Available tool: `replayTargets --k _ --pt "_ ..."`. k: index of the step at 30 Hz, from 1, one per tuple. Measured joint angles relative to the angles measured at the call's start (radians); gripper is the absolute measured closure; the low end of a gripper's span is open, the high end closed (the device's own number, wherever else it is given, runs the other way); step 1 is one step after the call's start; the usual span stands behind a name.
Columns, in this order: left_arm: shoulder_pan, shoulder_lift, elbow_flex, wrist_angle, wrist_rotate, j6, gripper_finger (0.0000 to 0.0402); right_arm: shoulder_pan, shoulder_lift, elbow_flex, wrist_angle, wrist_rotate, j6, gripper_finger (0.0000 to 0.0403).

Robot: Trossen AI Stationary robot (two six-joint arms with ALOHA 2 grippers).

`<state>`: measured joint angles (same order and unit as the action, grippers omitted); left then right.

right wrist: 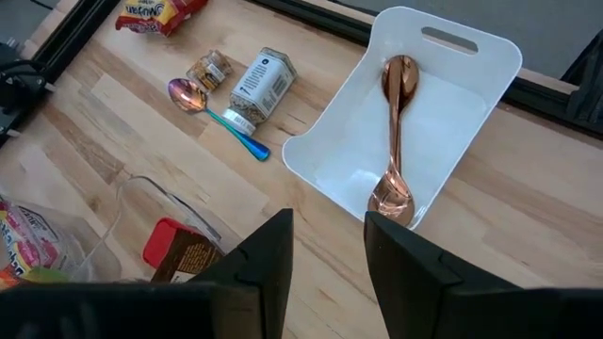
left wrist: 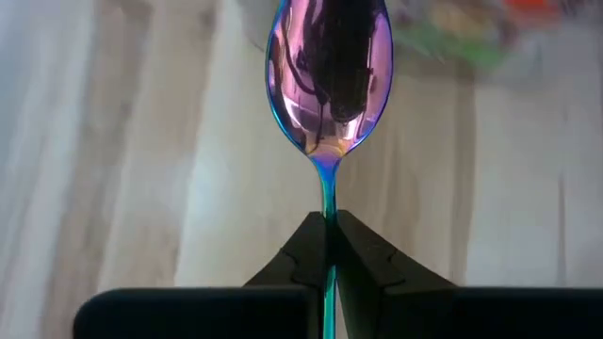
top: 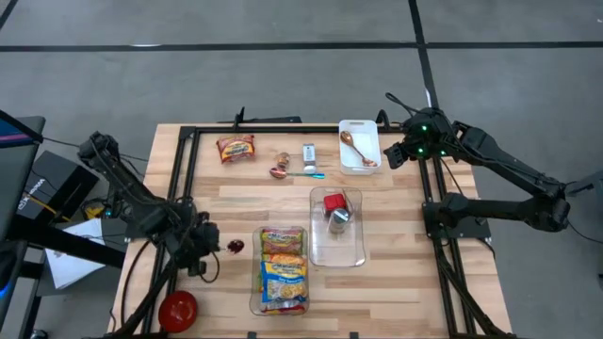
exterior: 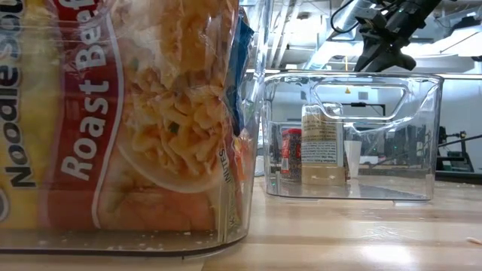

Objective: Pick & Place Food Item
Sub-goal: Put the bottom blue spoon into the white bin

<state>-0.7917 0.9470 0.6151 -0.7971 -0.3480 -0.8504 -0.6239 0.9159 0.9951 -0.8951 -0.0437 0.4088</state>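
My left gripper (top: pixel 215 247) is at the near left of the table, shut on a purple iridescent spoon (left wrist: pixel 330 75). The spoon's bowl (top: pixel 235 246) shows just left of a clear bin (top: pixel 254 303) of noodle packets (exterior: pixel 113 113). My right gripper (right wrist: pixel 328 254) hangs open at the far right, just right of a white tray (right wrist: pixel 490 56) in which a copper spoon (right wrist: pixel 396 132) lies. Nothing is between its fingers. My left gripper pinches the spoon's thin handle, just behind the bowl (left wrist: pixel 327 202), between its two fingertips. The handle runs along the fingers and back between them. The bowl juts out past the fingertips with its hollow face toward the wrist camera, over the wood.
A second clear bin (top: pixel 350 256) at the middle holds spice jars (top: pixel 335 209). On the far side of the table lie a snack packet (top: pixel 236 148), a small jar (top: pixel 309 153) and another spoon (top: pixel 292 172). A red round thing (top: pixel 177 309) sits at the near left corner.
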Motion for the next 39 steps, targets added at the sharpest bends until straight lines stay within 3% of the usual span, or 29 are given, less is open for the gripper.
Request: replayTargets --k 10,17,23,26,29,33,39 --pt "0.213 -0.08 0.011 0.039 -0.099 0.084 0.0398 0.01 0.0 0.0 0.064 -0.052 0.001 0.0276" --pt "0.482 -0.031 0.112 0.084 -0.135 0.369 0.0398 0.058 0.006 0.0 0.321 -0.182 0.029 0.0276" --pt "0.716 0.069 0.203 0.339 -0.182 0.624 0.0398 0.117 0.057 0.0 0.551 -0.227 0.025 0.0276" --pt "0.801 0.118 0.232 0.5 -0.094 0.712 0.0398 0.158 0.091 0.0 0.64 -0.25 -0.022 0.0276" --pt "0.873 0.165 0.252 0.591 0.086 0.73 0.0398 0.2 0.125 0.024 0.666 -0.264 -0.112 0.0276" --pt "0.929 0.22 0.273 0.667 0.3 0.716 0.0397 0.243 0.157 0.068 0.667 -0.243 -0.313 0.0276" --pt "0.964 0.263 0.275 0.78 0.54 0.627 0.0397 0.279 0.198 0.141 0.667 -0.219 -0.553 0.0276"
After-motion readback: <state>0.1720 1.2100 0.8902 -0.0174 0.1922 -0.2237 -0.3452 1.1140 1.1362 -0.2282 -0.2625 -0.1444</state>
